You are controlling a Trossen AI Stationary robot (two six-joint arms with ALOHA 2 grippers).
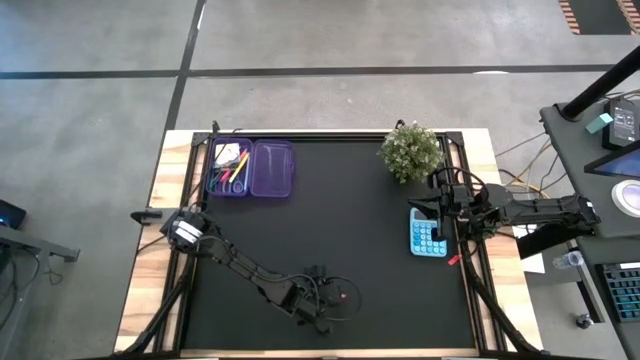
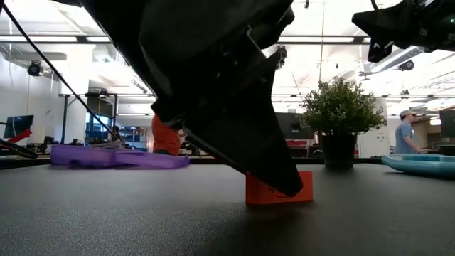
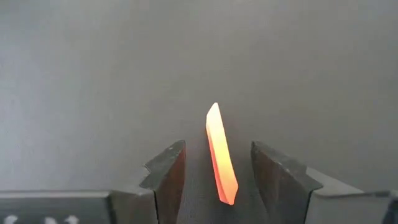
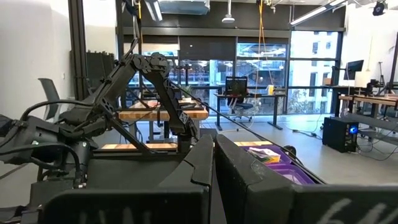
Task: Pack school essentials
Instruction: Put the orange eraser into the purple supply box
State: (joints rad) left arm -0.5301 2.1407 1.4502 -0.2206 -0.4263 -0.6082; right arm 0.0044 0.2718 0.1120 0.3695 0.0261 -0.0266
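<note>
Left claw astride red eraser, unclamped

Both arms matte black w/ boxy link segments. Left arm: white block near base, black cables looping round wrist. Right arm: long dark link, loose cables at wrist. Left gripper fingers: dark grey wedges, angular tips, worn edges. Right gripper fingers: flat black slabs.

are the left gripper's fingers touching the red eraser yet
Apart. In the left wrist view the red eraser stands on edge between the left gripper fingers, with bare mat showing on both sides of it.
</note>
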